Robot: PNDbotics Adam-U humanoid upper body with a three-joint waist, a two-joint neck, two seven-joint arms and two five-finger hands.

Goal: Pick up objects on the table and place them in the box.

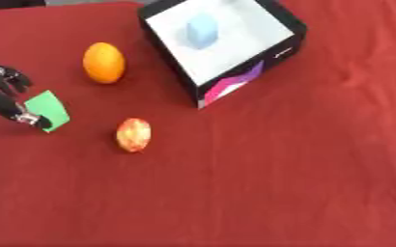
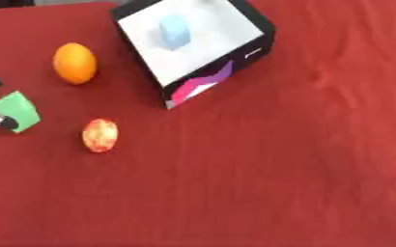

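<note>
My left robot hand (image 1: 5, 94) sits at the left edge of the table (image 1: 303, 183), its fingers open beside a small green block (image 1: 49, 109), with the thumb tip near the block's lower corner. I judge the block to be not yet pinched between thumb and fingers, but still resting on the red cloth. My right robot hand shows in neither view.

Just beyond the block, toward the far side, an orange (image 1: 103, 62) lies on the cloth, apart from my fingers. Nearer the middle, a red-and-yellow apple (image 1: 134, 135) lies by itself, near the block but not touching it.

Farther out stands the box (image 1: 235, 84), black-walled with a white floor and a pink and purple patch on its near corner, turned askew. A pale blue block (image 1: 201, 31) already rests inside it.

So I reckon one thing is in and three are left: the green block by my open hand must travel rightward to the box, then the orange and the apple.
</note>
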